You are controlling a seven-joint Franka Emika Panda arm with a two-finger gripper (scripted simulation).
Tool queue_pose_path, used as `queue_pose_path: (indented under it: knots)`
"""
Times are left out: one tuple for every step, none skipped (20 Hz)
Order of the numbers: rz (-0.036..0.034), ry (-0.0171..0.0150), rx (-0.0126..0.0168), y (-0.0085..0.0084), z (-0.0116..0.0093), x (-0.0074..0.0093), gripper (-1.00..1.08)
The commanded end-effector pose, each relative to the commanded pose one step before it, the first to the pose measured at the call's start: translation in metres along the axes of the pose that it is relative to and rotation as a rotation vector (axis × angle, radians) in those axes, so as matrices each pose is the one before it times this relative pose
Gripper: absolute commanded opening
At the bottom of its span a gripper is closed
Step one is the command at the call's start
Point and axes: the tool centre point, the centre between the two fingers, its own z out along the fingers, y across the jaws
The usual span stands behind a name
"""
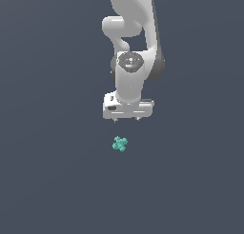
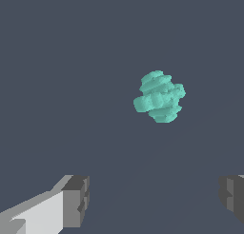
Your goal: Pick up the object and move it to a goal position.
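Note:
The object is a tiny teal-green lumpy cluster of knobs lying on the dark grey floor, just below the white gripper in the exterior view. The gripper hangs above it, apart from it, with its two short fingertips barely showing under the hand. In the wrist view the object lies ahead of the open gripper, whose two grey fingers stand wide apart with nothing between them.
The white arm rises behind the gripper toward the top of the exterior view. The flat dark grey floor fills the surroundings.

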Motion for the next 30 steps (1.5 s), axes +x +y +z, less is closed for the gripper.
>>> queue_pose_path:
  knots:
    - [-0.00694, 0.00176, -0.00273, -0.00197, 0.00011, -0.00052, 1.0]
    - [0.00152, 0.00015, -0.00022, 0.00019, -0.0002, -0.00006, 1.0]
    - [0.0, 0.0, 0.0, 0.00003, -0.0001, 0.00005, 1.0]
    - [-0.001, -0.00035, 0.00055, 0.00041, 0.00021, 0.00017, 1.0]
    - [-0.00276, -0.00003, 0.00004, 0.00021, 0.00013, 0.00017, 1.0]
    - [-0.00428, 0.00003, -0.00007, 0.00019, 0.0002, 0.00022, 1.0]
    - [-0.00581, 0.0001, -0.00019, 0.00016, 0.00026, 0.00026, 1.0]
    - [-0.00724, 0.00015, -0.00027, 0.00018, 0.00032, 0.00031, 1.0]
    - [-0.00864, 0.00019, -0.00034, 0.0002, 0.00038, 0.00037, 1.0]
    - [-0.00995, 0.0002, -0.00036, 0.00025, 0.00044, 0.00043, 1.0]
    - [-0.01123, 0.00019, -0.00036, 0.00032, 0.0005, 0.00049, 1.0]
    - [-0.01248, 0.00019, -0.00035, 0.00041, 0.00056, 0.00055, 1.0]
    - [-0.01377, 0.0002, -0.00035, 0.00046, 0.00062, 0.00061, 1.0]
    - [-0.01504, 0.00022, -0.00038, 0.00052, 0.00068, 0.00066, 1.0]
    - [-0.01642, 0.00025, -0.00043, 0.00054, 0.00074, 0.0007, 1.0]
    - [-0.01776, 0.00028, -0.00047, 0.0006, 0.0008, 0.00074, 1.0]
    - [-0.01909, 0.0003, -0.00048, 0.00066, 0.00086, 0.00079, 1.0]
    - [-0.02042, 0.00032, -0.00049, 0.00072, 0.00092, 0.00083, 1.0]
    - [-0.02175, 0.00034, -0.0005, 0.00079, 0.00099, 0.00086, 1.0]
    - [-0.0231, 0.00037, -0.00051, 0.00086, 0.00105, 0.00089, 1.0]
    - [-0.02445, 0.0004, -0.00052, 0.00092, 0.00111, 0.00092, 1.0]
    - [-0.02579, 0.00043, -0.00052, 0.001, 0.00117, 0.00094, 1.0]
    - [-0.02666, 0.00046, -0.00051, 0.00106, 0.00122, 0.00094, 1.0]
    - [-0.02669, 0.00047, -0.00049, 0.00108, 0.00122, 0.00091, 1.0]
    - [-0.02668, 0.00049, -0.00047, 0.0011, 0.00122, 0.00088, 1.0]
    - [-0.02666, 0.00051, -0.00044, 0.00113, 0.00122, 0.00085, 1.0]
    - [-0.02664, 0.00053, -0.00042, 0.00115, 0.00122, 0.00081, 1.0]
    - [-0.02663, 0.00055, -0.0004, 0.00117, 0.00122, 0.00078, 1.0]
    - [-0.02661, 0.00057, -0.00039, 0.00119, 0.00122, 0.00074, 1.0]
    - [-0.02658, 0.0006, -0.00037, 0.00121, 0.00122, 0.0007, 1.0]
